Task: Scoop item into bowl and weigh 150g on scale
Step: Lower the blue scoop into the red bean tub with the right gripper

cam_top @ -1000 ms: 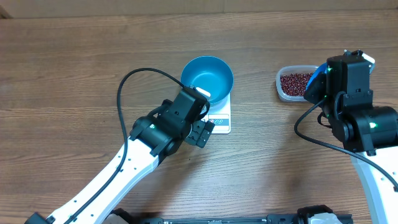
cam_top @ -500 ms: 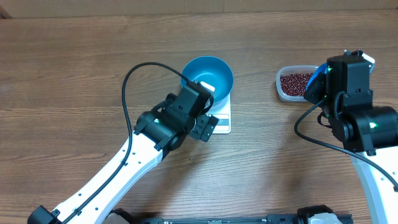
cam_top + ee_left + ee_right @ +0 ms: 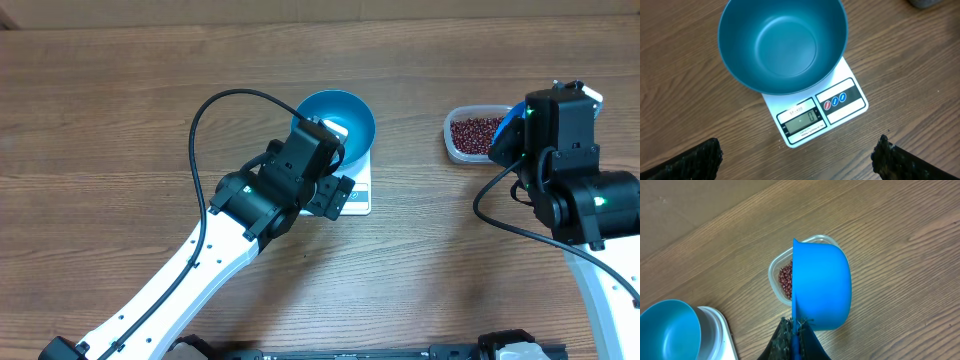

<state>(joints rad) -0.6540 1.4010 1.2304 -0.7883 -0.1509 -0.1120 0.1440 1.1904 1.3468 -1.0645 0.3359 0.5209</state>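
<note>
Currently no beans lie in the bowl (image 3: 782, 45). Its inside is bare and smooth. It sits on the far part of the scale (image 3: 840, 107) and overhangs the platform. The display strip seems to read zero, though the digits are small. The scale stands near the middle of the counter (image 3: 120, 100).

Left gripper (image 3: 797, 147): jaws wide apart with nothing between them. It hangs over the near part of the scale, clear of it.

Right gripper (image 3: 797, 342): closed tight on the handle of the small blue scoop (image 3: 822, 287). The scoop's cup hangs over the clear tub (image 3: 774, 275) at the right of the counter, well apart from the bowl. The cup shows only its outside, so I cannot tell whether it holds anything.

Beans (image 3: 475, 130): the only ones in view lie in the tub, a loose dark red-brown heap.

Handling, as judged:
- The beans are small, hard and dry. They will flow and roll rather than hold a shape, so pinching is no use and only the scoop can carry them.
- Each bean is light, so the last additions call for small tilts of the scoop.
- The cup mouth should stay up across the gap, since spilled beans would scatter over the wood.
- The scoop looks stiff and is best held by the handle, as it is now.
- The bowl looks light and slick. If it needs steadying, take it at the rim without pressing down on the scale.
</note>
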